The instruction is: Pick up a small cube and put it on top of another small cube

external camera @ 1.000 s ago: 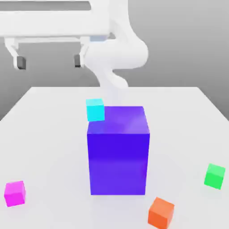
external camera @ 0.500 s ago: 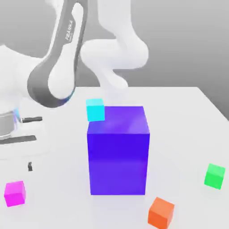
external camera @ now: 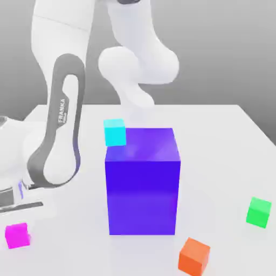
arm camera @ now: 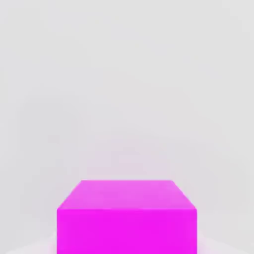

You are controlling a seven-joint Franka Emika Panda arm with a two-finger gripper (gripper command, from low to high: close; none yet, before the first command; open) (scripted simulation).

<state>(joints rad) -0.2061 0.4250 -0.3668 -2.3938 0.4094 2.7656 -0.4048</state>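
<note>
Four small cubes are in view: a magenta cube (external camera: 17, 235) at the front of the exterior view's left, a cyan cube (external camera: 115, 132) on top of the big block's back left corner, a green cube (external camera: 259, 212) at the right, and an orange cube (external camera: 194, 256) at the front. My arm bends down to the exterior view's left, and my gripper (external camera: 13, 207) hangs just above the magenta cube, at the picture's edge. In the hand view the magenta cube (arm camera: 126, 218) is close below the camera.
A tall blue-violet block (external camera: 142, 180) stands in the middle of the table, far larger than the cubes. The arm's base and elbow (external camera: 137, 59) rise behind it. Bare table lies between the block and the green cube.
The arm has swung from high at the back down to the exterior view's left, and the hand has dropped towards the magenta cube. No cube has moved.
</note>
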